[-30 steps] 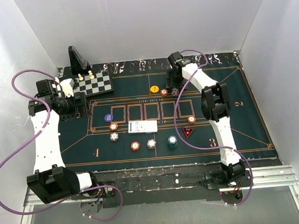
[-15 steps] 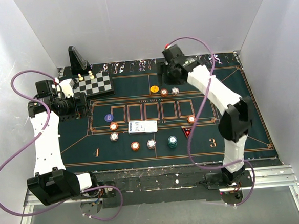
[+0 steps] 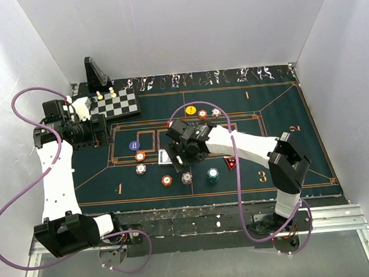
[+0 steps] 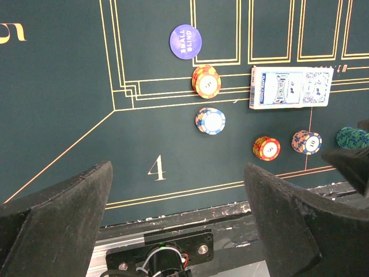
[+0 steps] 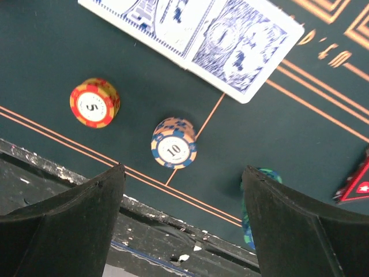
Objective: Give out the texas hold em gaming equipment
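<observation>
My right claw (image 3: 188,148) hangs over the middle of the green felt mat (image 3: 297,124), its fingers spread wide with nothing between them. In the right wrist view it (image 5: 181,173) stands above the near row of chips: the orange chip marked 5 (image 5: 94,102) lies to the left, the pale chip marked 10 (image 5: 173,143) sits between the fingers, and the teal chip stack (image 5: 265,175) is partly hidden behind the right finger. The playing cards (image 5: 196,29) lie face down, blue backs up, just far of these chips, and the red triangle marker (image 5: 357,184) shows at the right edge. My left claw (image 3: 86,134) is held at the left side of the mat, near the chessboard (image 3: 119,104), fingers fully apart and empty. Its wrist view shows the purple disc (image 4: 185,41) marked SMALL BLIND, an orange chip (image 4: 206,81) just near of it, and a whitish chip (image 4: 210,120) nearer still. The yellow disc (image 3: 191,110) lies at the far middle, beside two more chips (image 3: 202,114).
</observation>
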{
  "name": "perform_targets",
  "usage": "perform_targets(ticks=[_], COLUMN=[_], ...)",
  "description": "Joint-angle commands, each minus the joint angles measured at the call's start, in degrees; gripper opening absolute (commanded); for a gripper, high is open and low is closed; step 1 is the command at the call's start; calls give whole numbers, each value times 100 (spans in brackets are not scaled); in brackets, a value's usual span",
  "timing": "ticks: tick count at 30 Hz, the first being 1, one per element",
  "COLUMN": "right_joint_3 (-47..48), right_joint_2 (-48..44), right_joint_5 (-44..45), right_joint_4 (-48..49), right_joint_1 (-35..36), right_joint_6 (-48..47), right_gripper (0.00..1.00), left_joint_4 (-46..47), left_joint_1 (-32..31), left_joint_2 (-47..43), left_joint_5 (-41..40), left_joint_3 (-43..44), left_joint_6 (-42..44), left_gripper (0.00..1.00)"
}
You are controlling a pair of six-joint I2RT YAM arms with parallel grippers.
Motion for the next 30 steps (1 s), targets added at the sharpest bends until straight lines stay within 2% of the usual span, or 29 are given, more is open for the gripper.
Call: perform_targets(ticks=[1,5,22,30], right_joint_3=[-275,-310,-240,-267], right_joint_2=[-6,204,890,899], right_joint_5=[-32,29,214,205], right_joint_4=[331,349,481,498], right_joint_1=[270,455,473,473], right_joint_6=[207,242,198,216], right_gripper=[89,89,74,58], left_joint_4=[12,12,-6,-15], left_joint_1=[48,47,48,47], left_joint_2=[-159,-151,-124,-159], left_joint_5=[108,82,117,65], left_joint_3=[38,55,152,126], left_joint_6=[-41,-50,-86,-50], left_gripper=[98,98,98,98])
